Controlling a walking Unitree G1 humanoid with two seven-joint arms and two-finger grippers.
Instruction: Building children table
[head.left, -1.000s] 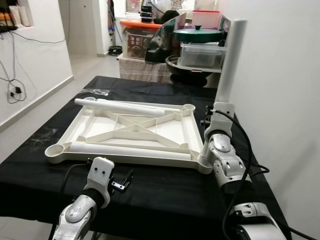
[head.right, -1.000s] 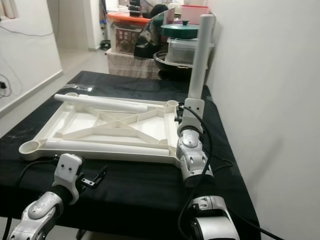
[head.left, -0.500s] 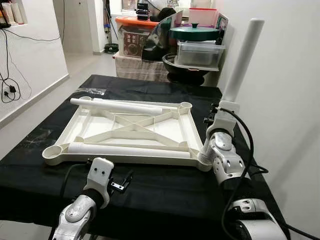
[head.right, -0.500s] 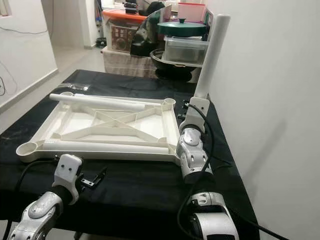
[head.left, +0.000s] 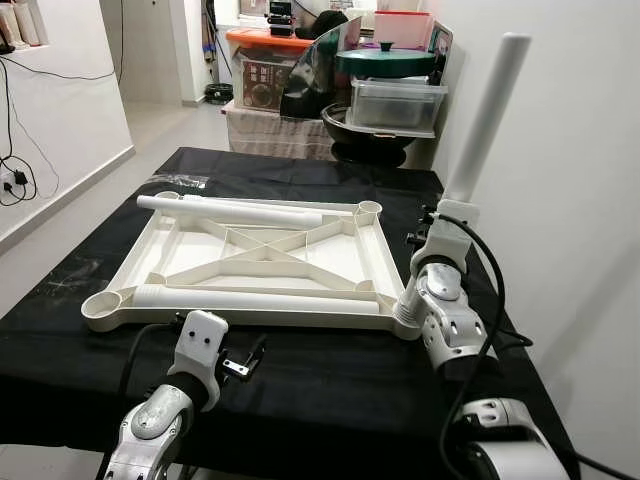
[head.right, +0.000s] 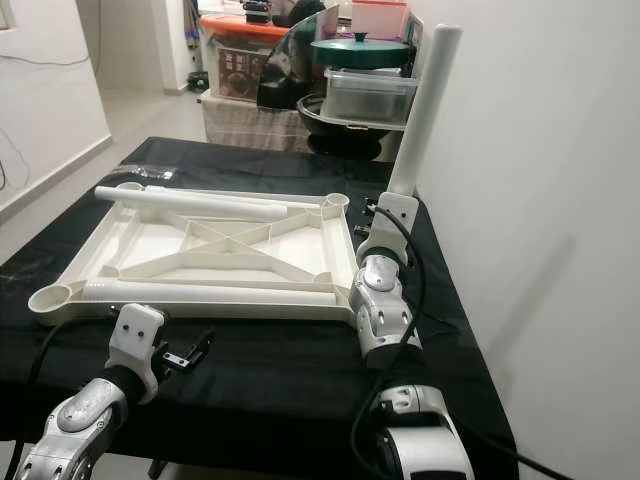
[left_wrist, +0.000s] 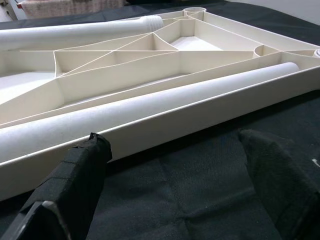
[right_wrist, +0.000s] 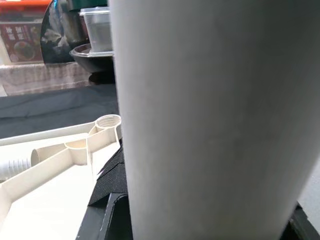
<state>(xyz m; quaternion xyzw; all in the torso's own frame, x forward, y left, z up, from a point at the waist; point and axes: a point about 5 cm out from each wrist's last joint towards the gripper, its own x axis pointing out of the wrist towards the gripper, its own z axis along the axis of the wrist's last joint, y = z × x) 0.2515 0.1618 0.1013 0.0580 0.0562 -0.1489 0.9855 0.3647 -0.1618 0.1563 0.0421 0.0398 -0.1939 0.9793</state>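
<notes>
My right tool (head.left: 441, 222) grips a white table leg (head.left: 487, 112), holding it nearly upright with its lower end at the near right corner of the upside-down tabletop (head.left: 250, 262), which lies flat on the black-covered surface (head.left: 330, 380). Three more legs lie across the tabletop, two (head.left: 235, 211) along the far edge and one (head.left: 260, 300) along the near edge. My left tool (left_wrist: 175, 185) is open, fingers apart, low over the black cloth just in front of the tabletop's near edge.
</notes>
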